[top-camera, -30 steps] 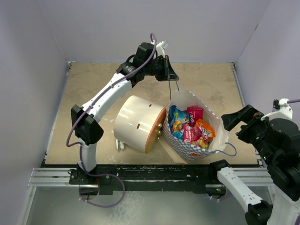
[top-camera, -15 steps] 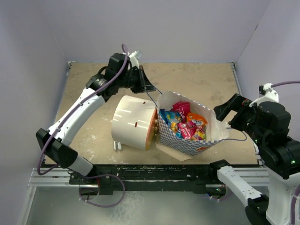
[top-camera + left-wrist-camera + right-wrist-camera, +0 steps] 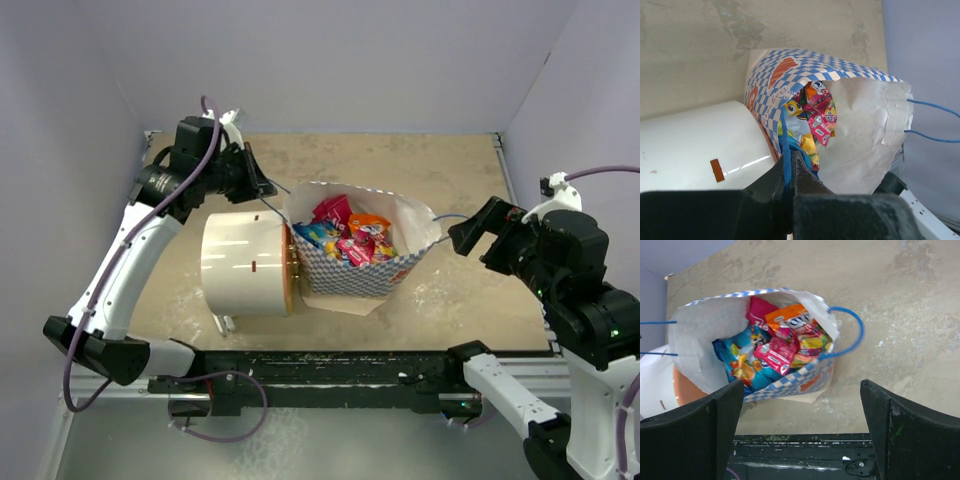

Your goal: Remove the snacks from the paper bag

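The paper bag (image 3: pixel 352 277), blue-and-white checkered with a white inside, lies tilted on the table with its mouth open upward. Several bright snacks (image 3: pixel 347 232) fill it: blue, pink, red and orange packets. My left gripper (image 3: pixel 262 187) is shut on the bag's thin blue cord handle (image 3: pixel 785 142) at the bag's left rim. In the left wrist view the bag (image 3: pixel 865 125) and snacks (image 3: pixel 815 115) lie just beyond my left gripper (image 3: pixel 790 156). My right gripper (image 3: pixel 468 238) is open and empty, right of the bag. The right wrist view shows my right gripper (image 3: pixel 801 385) facing the bag (image 3: pixel 705 330) and snacks (image 3: pixel 780 347).
A big white cylinder (image 3: pixel 245 265) with a tan face lies on its side against the bag's left side; it also shows in the left wrist view (image 3: pixel 690 145). The bag's other blue handle (image 3: pixel 857 332) sticks out to the right. Grey walls close the table on three sides.
My left gripper has moved left with the cord handle, dragging the bag left. The white cylinder has shifted left with it. My right gripper has moved slightly left.
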You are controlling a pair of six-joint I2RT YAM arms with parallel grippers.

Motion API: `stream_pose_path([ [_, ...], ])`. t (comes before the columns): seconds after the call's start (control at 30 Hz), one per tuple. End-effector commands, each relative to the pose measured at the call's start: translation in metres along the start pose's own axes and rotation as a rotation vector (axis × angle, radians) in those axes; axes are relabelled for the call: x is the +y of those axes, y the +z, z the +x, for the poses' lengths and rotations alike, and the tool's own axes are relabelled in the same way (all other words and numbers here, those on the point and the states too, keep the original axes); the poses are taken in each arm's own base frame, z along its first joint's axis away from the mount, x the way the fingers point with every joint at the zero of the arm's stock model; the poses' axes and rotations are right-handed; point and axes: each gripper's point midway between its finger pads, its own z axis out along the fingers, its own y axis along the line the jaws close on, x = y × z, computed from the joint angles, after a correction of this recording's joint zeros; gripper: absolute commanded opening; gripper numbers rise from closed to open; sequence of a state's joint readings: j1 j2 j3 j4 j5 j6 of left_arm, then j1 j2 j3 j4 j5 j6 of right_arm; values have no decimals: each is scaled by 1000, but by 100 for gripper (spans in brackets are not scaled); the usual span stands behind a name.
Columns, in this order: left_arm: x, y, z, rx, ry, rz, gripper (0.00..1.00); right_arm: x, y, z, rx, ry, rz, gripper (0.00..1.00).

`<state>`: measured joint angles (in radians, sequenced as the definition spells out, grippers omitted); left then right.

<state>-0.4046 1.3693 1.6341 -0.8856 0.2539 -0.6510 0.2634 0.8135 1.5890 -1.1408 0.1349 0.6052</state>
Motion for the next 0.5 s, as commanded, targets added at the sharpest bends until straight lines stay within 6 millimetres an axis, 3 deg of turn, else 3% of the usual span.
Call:
stream_pose_path([
  [0.0, -6, -41, -30, -165, 82, 28, 0, -2, 16, 4, 28, -29, 25, 99],
  [0.17, -21, -37, -25, -139, 39, 120, 0, -19, 44, 17, 92, -26, 149, 99],
  [0.33, -22, -35, -22, -134, 13, 137, 0, 7, 76, 18, 105, 28, 50, 99],
  [0.47, -23, -35, -20, -122, 11, 142, 0, 27, 99, 16, 111, 51, -25, 85],
])
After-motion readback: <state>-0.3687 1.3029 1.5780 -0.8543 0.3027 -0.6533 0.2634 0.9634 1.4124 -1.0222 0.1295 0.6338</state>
